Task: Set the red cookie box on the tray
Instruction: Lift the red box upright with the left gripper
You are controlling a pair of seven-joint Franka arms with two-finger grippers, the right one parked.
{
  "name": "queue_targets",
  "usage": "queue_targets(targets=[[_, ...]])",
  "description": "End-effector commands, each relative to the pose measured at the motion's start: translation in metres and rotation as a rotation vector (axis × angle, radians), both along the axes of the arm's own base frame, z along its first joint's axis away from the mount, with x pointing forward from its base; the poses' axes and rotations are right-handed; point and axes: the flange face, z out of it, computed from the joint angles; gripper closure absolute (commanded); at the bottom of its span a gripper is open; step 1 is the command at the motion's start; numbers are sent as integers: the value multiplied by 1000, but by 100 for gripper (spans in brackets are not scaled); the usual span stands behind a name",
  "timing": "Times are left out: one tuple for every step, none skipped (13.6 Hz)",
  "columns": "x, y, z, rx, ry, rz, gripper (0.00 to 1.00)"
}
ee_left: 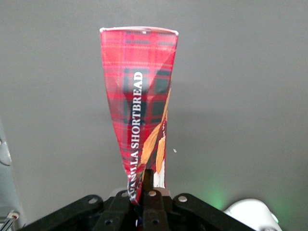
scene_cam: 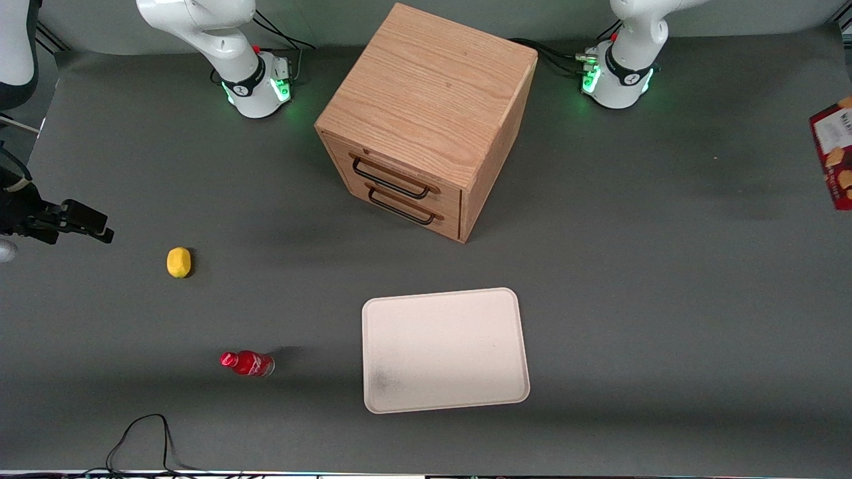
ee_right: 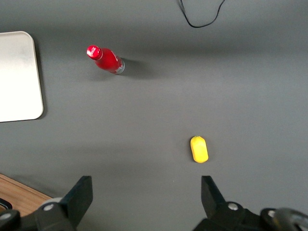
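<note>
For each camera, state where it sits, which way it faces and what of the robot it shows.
Front view: high, facing the arm bases over the wooden drawer cabinet, tray and, at the working arm's end, the red cookie box.
Left wrist view: looks along the gripper, shut on that box.
Right wrist view: looks down past parked fingers.
Shared by front and right wrist: tray, red bottle, yellow lemon-like object.

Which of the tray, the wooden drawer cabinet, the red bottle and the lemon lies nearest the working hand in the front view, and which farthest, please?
The hand, shut on the red cookie box, is at the working arm's end of the table.
1. Wooden drawer cabinet, mid-table, and tray, nearer the camera: too close to call.
2. Red bottle, toward the parked arm's end.
3. Lemon, farthest that way.
</note>
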Motion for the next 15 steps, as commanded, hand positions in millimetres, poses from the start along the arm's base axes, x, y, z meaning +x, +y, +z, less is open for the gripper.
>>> queue_targets(targets=[[13, -13, 74, 26, 20, -31, 100], [17, -20, 87, 32, 13, -43, 100], [21, -24, 93, 39, 1, -54, 100], [27, -31, 95, 45, -3, -54, 100], [36, -41, 97, 44, -13, -66, 100], [54, -63, 100, 61, -20, -39, 100], [69, -81, 101, 77, -23, -20, 100], [81, -102, 105, 88, -33, -7, 100], [94, -120, 102, 78, -37, 39, 100], [106, -141, 104, 66, -53, 72, 100], [121, -162, 99, 68, -48, 91, 100], [133, -183, 94, 67, -43, 109, 100], [144, -205, 90, 58, -40, 152, 100], [156, -230, 86, 53, -37, 166, 100], [172, -255, 79, 52, -31, 175, 100]])
